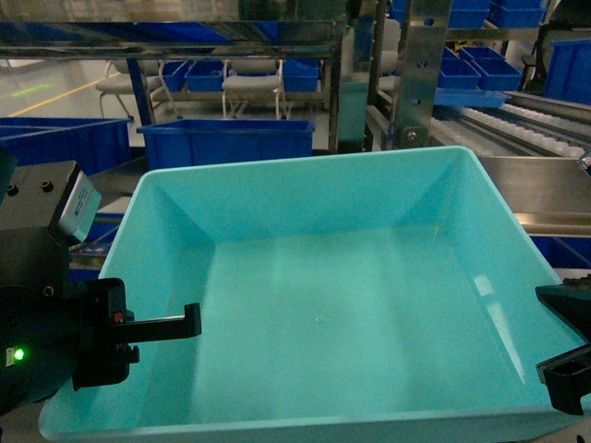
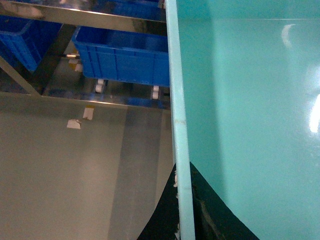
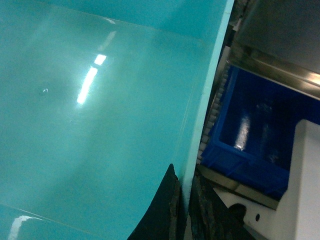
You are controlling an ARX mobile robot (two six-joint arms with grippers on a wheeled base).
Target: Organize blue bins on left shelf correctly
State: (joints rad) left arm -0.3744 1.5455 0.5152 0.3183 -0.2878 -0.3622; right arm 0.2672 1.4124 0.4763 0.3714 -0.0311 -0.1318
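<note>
glossy smooth turquoise plastic tub (image 1: 314, 305), shiny steel shelf (image 1: 411, 65)

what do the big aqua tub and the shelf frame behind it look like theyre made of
The large rectangular aqua tub looks like moulded plastic with a glossy finish: smooth sloping walls and bright light streaks on its floor in both wrist views. The shelf's upright steel post appears to be bare polished metal, probably stainless steel, going by its silvery, mirror-like sheen.

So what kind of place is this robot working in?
Most likely a warehouse or factory parts store. Steel racks with roller tracks hold rows of dark blue bins, and a large turquoise tub sits in front with a robot hand at each side.
</note>
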